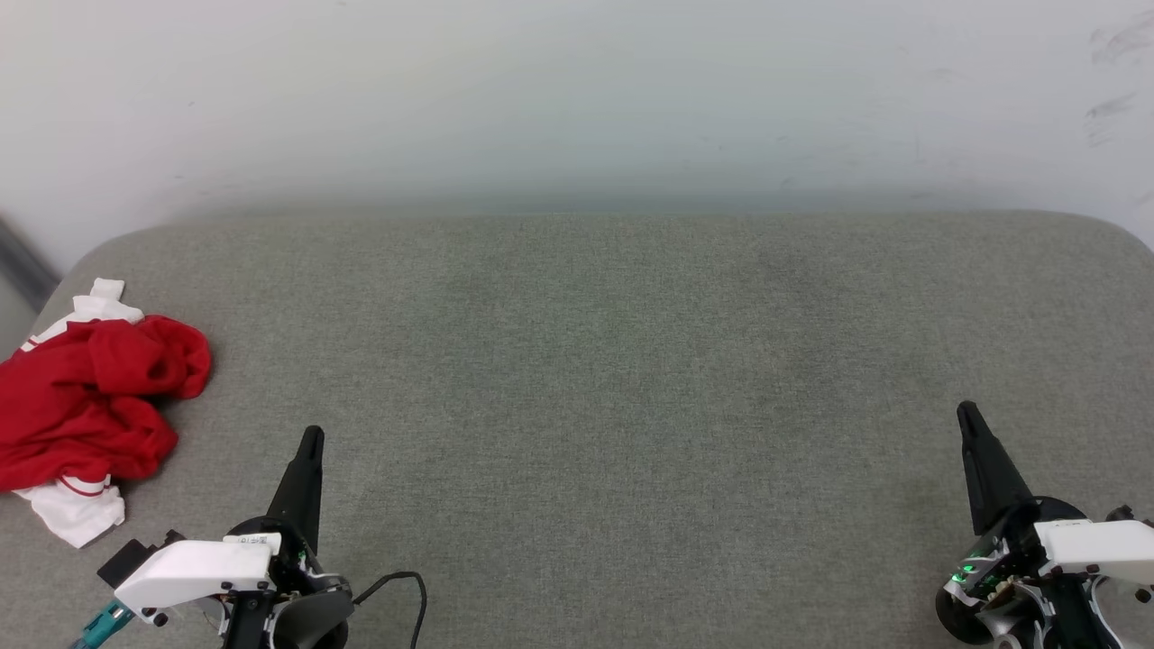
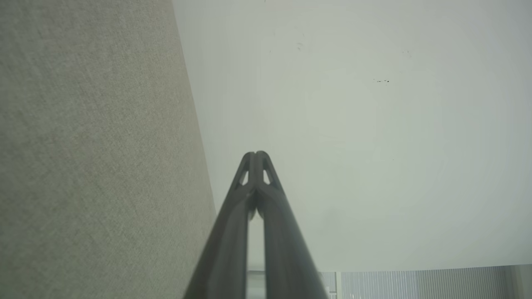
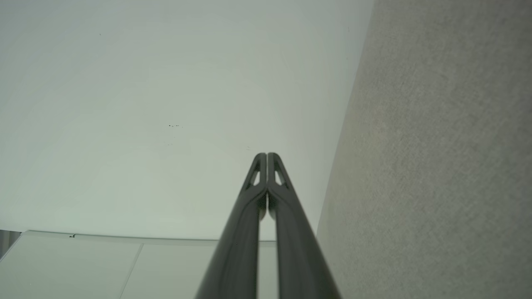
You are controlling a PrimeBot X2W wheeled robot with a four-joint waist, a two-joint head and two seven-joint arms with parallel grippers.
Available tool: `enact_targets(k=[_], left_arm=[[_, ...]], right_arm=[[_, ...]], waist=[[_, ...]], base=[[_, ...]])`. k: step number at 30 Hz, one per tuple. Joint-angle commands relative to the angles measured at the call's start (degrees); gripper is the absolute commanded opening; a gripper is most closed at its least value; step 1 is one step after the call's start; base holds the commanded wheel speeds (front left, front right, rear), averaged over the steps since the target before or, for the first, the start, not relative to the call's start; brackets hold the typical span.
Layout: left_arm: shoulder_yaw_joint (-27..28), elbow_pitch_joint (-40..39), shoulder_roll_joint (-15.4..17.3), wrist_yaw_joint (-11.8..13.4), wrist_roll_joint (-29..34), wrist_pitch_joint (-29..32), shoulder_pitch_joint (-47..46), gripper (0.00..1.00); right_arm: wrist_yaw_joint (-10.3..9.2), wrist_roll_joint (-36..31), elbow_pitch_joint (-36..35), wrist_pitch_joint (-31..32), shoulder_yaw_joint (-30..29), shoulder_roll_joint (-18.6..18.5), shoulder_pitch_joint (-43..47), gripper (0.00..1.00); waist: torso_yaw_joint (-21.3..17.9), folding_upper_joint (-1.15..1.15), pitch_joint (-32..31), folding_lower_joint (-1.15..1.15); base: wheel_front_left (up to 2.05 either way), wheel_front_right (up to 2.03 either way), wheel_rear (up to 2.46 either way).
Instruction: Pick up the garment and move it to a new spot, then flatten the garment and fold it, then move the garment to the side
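Note:
The garment (image 1: 86, 406) is a red shirt with white sleeves and striped trim, lying crumpled in a heap at the far left of the grey fabric surface (image 1: 595, 379). My left gripper (image 1: 311, 437) sits at the lower left, a short way right of the heap and apart from it, fingers shut and holding nothing. My right gripper (image 1: 966, 413) rests at the lower right, far from the garment, shut and holding nothing too. In the left wrist view my left gripper (image 2: 255, 154) shows both fingertips pressed together. In the right wrist view my right gripper (image 3: 267, 155) looks the same.
A pale wall (image 1: 577, 99) rises right behind the surface's far edge. The surface has rounded corners; its left edge runs just beside the garment. A black cable (image 1: 401, 586) loops beside my left wrist.

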Motion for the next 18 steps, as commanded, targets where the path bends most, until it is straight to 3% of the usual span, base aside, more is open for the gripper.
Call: enact_targets(k=[1, 18], left_arm=[[0.19, 0.04, -0.07, -0.15, 0.17, 0.28, -0.52, 0.0], [0.19, 0.04, -0.07, -0.15, 0.18, 0.28, -0.52, 0.0]], right_arm=[[-0.02, -0.34, 0.06, 0.12, -0.07, 0.22, -0.7, 0.0], [-0.02, -0.34, 0.06, 0.13, -0.08, 0.23, -0.7, 0.0]], waist=[[0.0, 0.0, 0.0, 0.0], [0.0, 0.0, 0.0, 0.0]], base=[[0.0, 0.0, 0.0], [0.0, 0.0, 0.0]])
